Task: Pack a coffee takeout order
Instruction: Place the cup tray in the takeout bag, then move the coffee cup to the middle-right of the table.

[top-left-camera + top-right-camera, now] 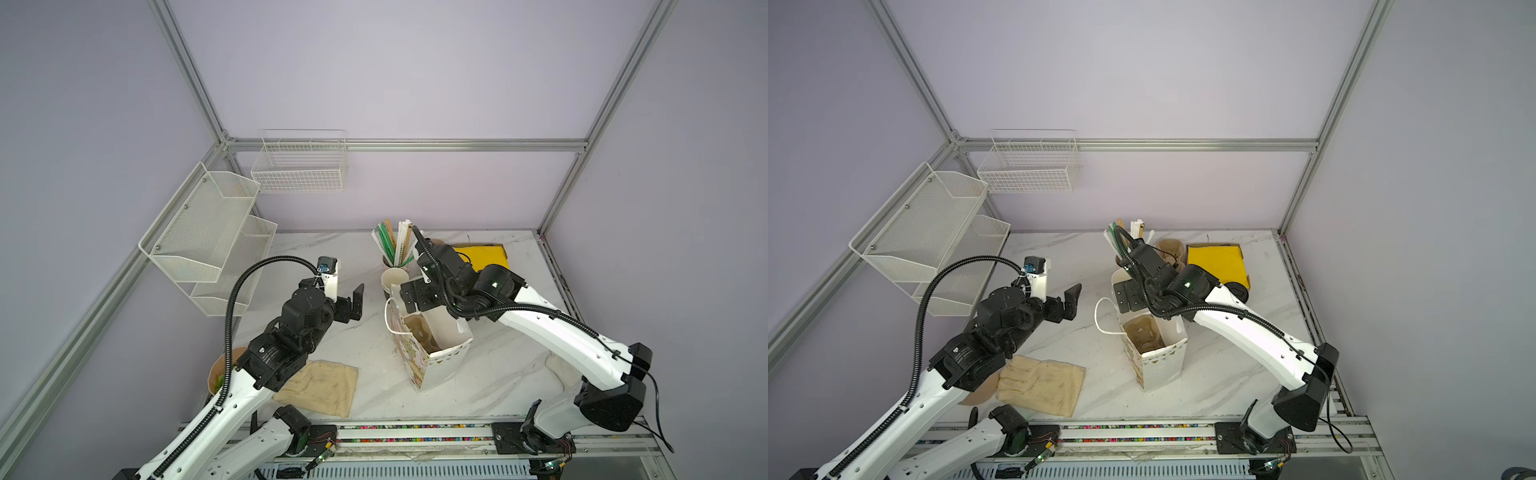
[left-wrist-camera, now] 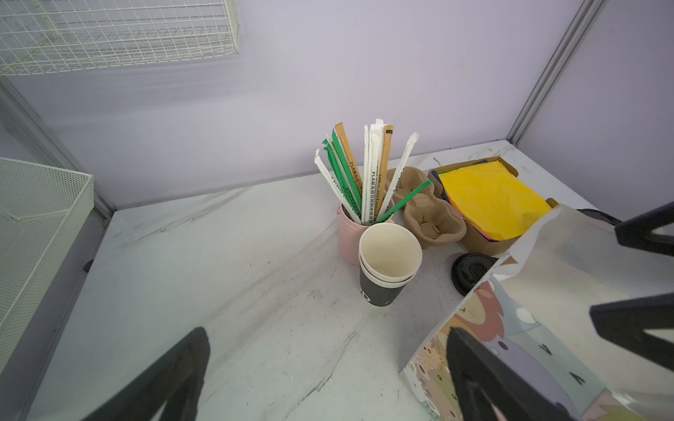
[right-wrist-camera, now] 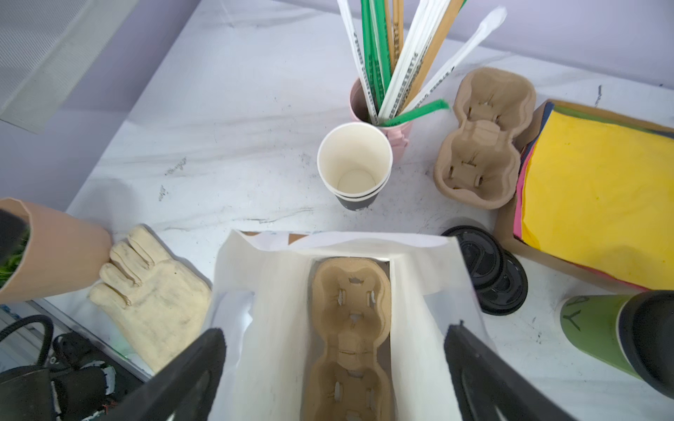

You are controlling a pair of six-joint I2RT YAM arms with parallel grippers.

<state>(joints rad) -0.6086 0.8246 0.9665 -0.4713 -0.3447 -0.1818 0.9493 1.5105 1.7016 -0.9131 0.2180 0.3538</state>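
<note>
The right claw (image 3: 335, 333) hangs over the mouth of the white cartoon-printed paper bag (image 3: 270, 277), jaws apart and empty. The left claw (image 1: 353, 303), also apart, stands beside the bag. The brown moulded-pulp cup carrier (image 3: 350, 310) lies inside the bag, wells facing up, long axis along the bag's longer side. This step seems finished; next the claw must rise clear and go for the next item.

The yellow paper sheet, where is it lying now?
In both top views the yellow paper sheet tops the stack in a cardboard box at the far right of the table, beside a spare pulp carrier.
</note>
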